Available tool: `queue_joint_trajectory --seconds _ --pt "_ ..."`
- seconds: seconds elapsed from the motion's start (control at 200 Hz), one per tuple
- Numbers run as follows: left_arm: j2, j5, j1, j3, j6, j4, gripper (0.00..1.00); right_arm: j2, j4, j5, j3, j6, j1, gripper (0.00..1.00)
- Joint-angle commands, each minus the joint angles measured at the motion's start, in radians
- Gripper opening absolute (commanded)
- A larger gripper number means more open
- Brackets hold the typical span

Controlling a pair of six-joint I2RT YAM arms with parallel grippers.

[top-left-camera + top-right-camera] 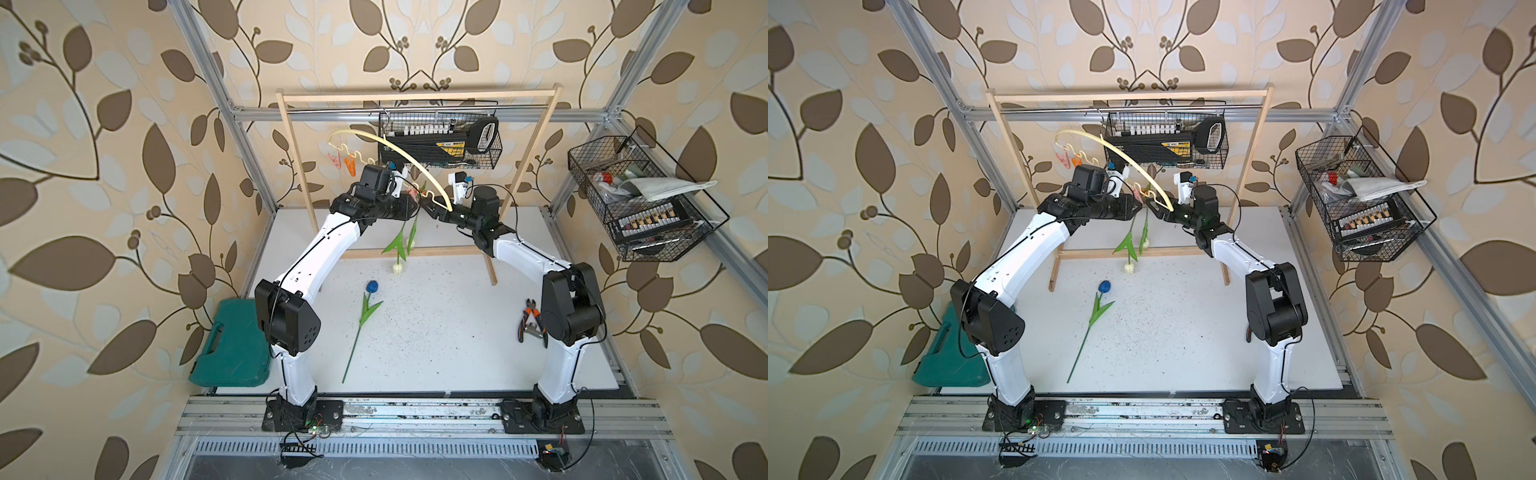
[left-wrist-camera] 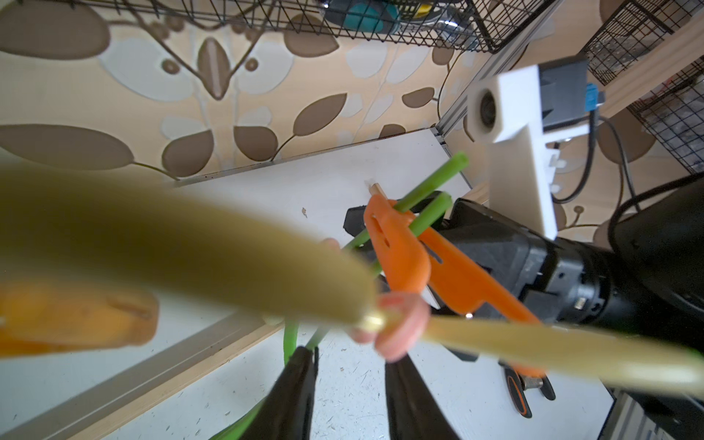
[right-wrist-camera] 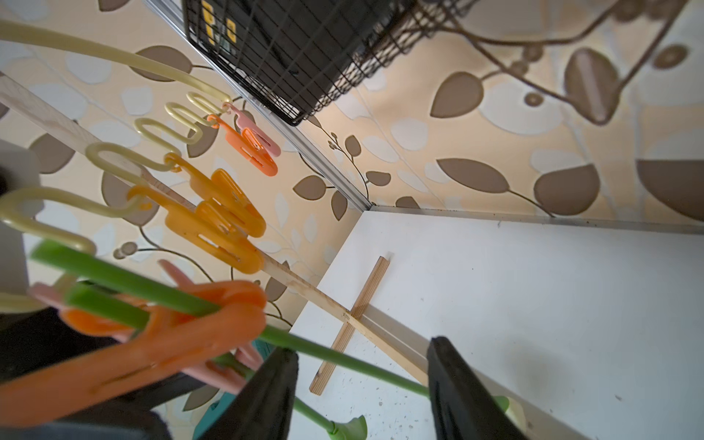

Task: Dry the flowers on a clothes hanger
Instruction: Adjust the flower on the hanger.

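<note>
At 8 o'clock of the table [image 1: 436, 332] the left arm [image 1: 328, 249] hides part of the green case [image 1: 228, 349], and at 4 o'clock the right arm [image 1: 523, 253] covers part of the pliers [image 1: 530, 320]. Toward 12 o'clock the clothes hanger [image 1: 415, 162] crosses the arms' tips, so their jaws cannot be made out there. The left wrist view shows its bar only as a close blur running out of the picture at both ends.

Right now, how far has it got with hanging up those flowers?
Done: two green stems sit pinched in an orange clothespin on the clothes hanger, hanging down. In hand: the left gripper and right gripper hover open at that peg, a stem crossing between the right one's fingers. Left: the blue tulip lies on the table, unpegged.
</note>
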Motion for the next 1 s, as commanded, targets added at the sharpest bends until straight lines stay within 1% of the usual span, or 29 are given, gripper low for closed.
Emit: queue_joint_trajectory --seconds 0.0,0.04,0.135,0.29,0.365,0.525,0.63,0.77,0.995 --pt "-0.009 -0.013 0.008 0.033 0.015 0.006 0.33 0.040 0.020 -0.020 0.060 -0.004 0.015 0.49" --pt "-0.011 -0.015 0.010 0.032 0.015 0.006 0.33 0.043 0.019 -0.021 0.069 -0.007 0.017 0.46" --pt "-0.012 -0.015 0.011 0.031 0.013 0.004 0.33 0.038 0.016 -0.019 0.077 -0.014 0.017 0.42" --pt "-0.015 -0.013 0.013 0.030 0.013 0.004 0.32 0.018 0.024 -0.014 0.069 -0.023 0.020 0.28" --pt "-0.018 -0.013 0.014 0.032 0.012 0.004 0.32 0.000 0.022 -0.008 0.058 -0.033 0.021 0.24" --pt "-0.016 -0.027 0.018 0.029 0.016 -0.001 0.33 -0.062 -0.041 0.032 0.024 -0.098 0.020 0.21" --pt "-0.013 -0.039 0.021 0.023 0.018 -0.004 0.32 -0.099 -0.118 0.067 0.017 -0.139 0.021 0.17" --pt "-0.014 -0.050 0.024 0.015 0.013 -0.004 0.32 -0.146 -0.166 0.112 -0.003 -0.154 0.020 0.16" --pt "-0.021 -0.053 0.028 0.009 0.006 -0.003 0.33 -0.169 -0.278 0.168 0.039 -0.187 0.021 0.14"
